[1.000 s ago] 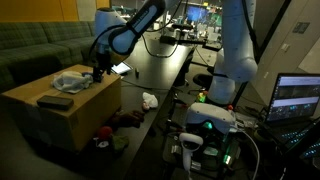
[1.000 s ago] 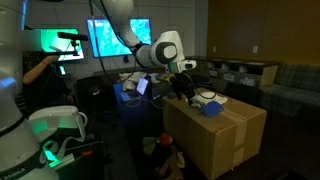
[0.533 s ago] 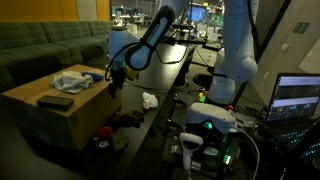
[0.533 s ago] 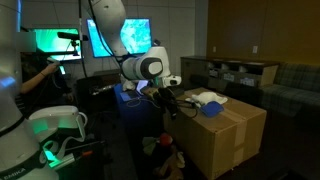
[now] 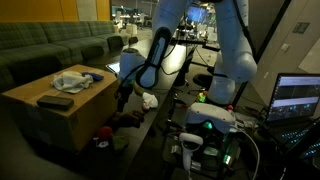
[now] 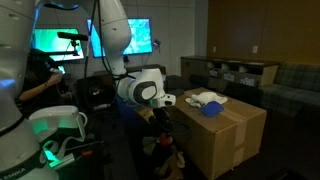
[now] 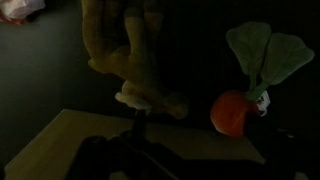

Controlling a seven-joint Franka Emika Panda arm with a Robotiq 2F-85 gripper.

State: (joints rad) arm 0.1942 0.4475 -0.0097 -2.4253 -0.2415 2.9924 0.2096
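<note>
My gripper [image 5: 122,101] hangs low beside the near side of a cardboard box [image 5: 60,118], just off its edge and above the table. It also shows in an exterior view [image 6: 166,117], left of the box [image 6: 222,135]. The wrist view is dark. It shows a tan plush toy [image 7: 122,50] and a red-orange radish toy with green leaves [image 7: 236,112] on the table beyond a cardboard edge [image 7: 90,140]. The jaws are dark shapes at the bottom of that view, and they are open.
A white cloth [image 5: 72,80] and a black remote [image 5: 55,101] lie on the box top. Toys [image 5: 103,139] and a white object [image 5: 149,100] lie on the table. A green sofa [image 5: 40,45] stands behind, and a laptop [image 5: 297,98] and robot base [image 5: 212,122] to the side.
The arm has swung from above the box top, off its edge, and down beside the box toward the table.
</note>
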